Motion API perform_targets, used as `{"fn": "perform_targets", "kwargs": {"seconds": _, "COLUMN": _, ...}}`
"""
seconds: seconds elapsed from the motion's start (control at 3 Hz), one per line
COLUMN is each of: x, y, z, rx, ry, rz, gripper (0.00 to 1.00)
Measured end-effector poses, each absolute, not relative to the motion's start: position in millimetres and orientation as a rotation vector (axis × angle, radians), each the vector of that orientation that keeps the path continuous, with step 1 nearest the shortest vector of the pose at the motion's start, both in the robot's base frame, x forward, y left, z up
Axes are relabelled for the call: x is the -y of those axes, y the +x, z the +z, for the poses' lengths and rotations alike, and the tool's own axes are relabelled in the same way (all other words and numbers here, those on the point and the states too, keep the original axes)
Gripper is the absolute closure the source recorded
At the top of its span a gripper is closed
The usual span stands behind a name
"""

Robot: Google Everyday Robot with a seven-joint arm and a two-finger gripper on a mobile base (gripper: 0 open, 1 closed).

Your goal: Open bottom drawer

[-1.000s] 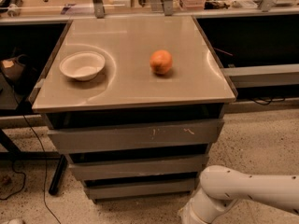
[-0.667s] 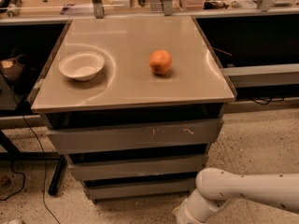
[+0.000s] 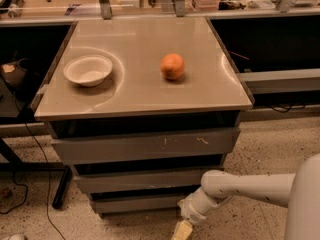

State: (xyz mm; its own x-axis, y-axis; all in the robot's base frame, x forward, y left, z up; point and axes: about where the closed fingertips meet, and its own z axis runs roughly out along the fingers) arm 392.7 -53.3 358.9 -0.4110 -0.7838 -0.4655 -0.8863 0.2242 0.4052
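Note:
The bottom drawer (image 3: 135,202) is the lowest and narrowest of three grey drawer fronts under the table; it looks closed, flush beneath the middle drawer (image 3: 135,180). The widest top drawer front (image 3: 145,145) has pale scratch marks. My white arm (image 3: 240,188) reaches in from the right, low near the floor. My gripper (image 3: 182,230) hangs at the bottom edge of the view, just below the right part of the bottom drawer, apart from it.
A white bowl (image 3: 88,70) and an orange (image 3: 172,66) sit on the beige table top (image 3: 135,94). Cables (image 3: 30,149) and a black table leg (image 3: 60,186) are on the left floor. A shelf rail (image 3: 280,79) runs on the right.
My arm and gripper have moved left, closer to the right end of the bottom drawer. The drawers, bowl and orange have not moved.

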Motion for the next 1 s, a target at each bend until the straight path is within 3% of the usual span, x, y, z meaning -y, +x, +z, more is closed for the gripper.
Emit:
{"fn": "perform_targets", "kwargs": {"seconds": 0.33, "x": 51.9, "y": 392.5, "z": 354.0, "rx": -2.322, "ry": -1.595, "rz": 0.963, "gripper": 0.0}}
{"fn": "perform_targets", "kwargs": {"seconds": 1.0, "x": 71.3, "y": 452.7, "z": 297.7, "rx": -2.29, "ry": -1.558, "rz": 0.783, "gripper": 0.0}}
